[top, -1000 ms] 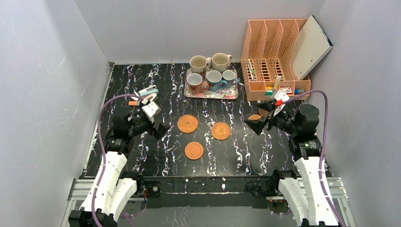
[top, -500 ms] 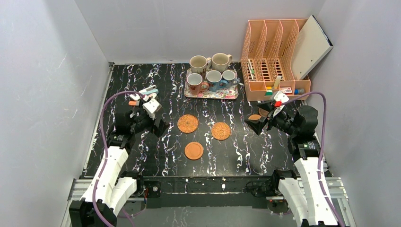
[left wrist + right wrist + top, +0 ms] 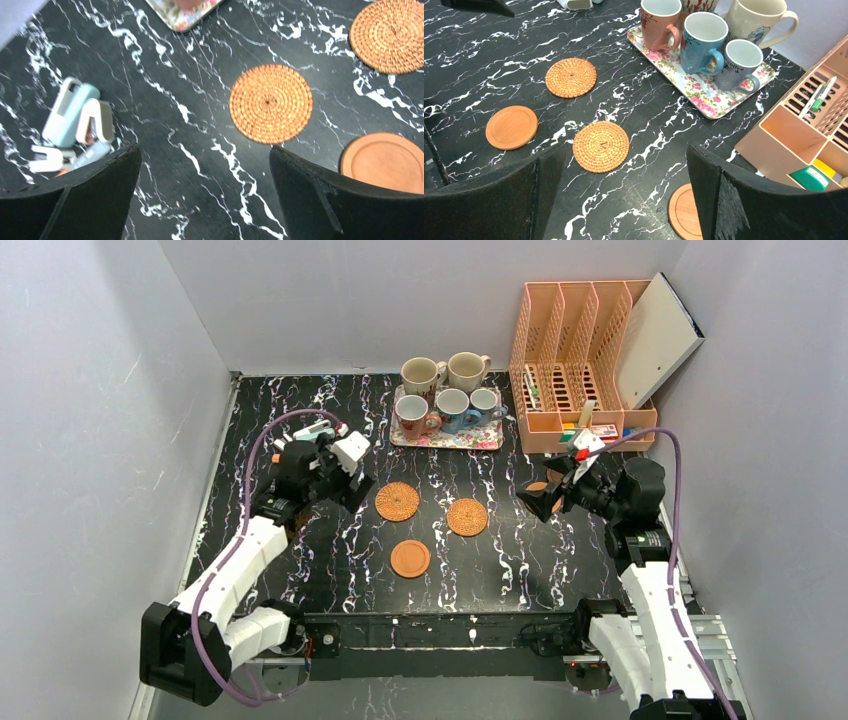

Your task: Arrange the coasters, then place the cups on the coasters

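Decent open desk (image 3: 330, 575) between the coasters (image 3: 397, 501) and the near edge. Cups (image 3: 452, 405) crowd the floral tray (image 3: 470, 440) at the back. Left hand (image 3: 205, 152) and right hand (image 3: 624, 150): both spread wide, holding nothing.

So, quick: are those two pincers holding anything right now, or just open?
Left pincer: open, holding nothing.
Right pincer: open, holding nothing.
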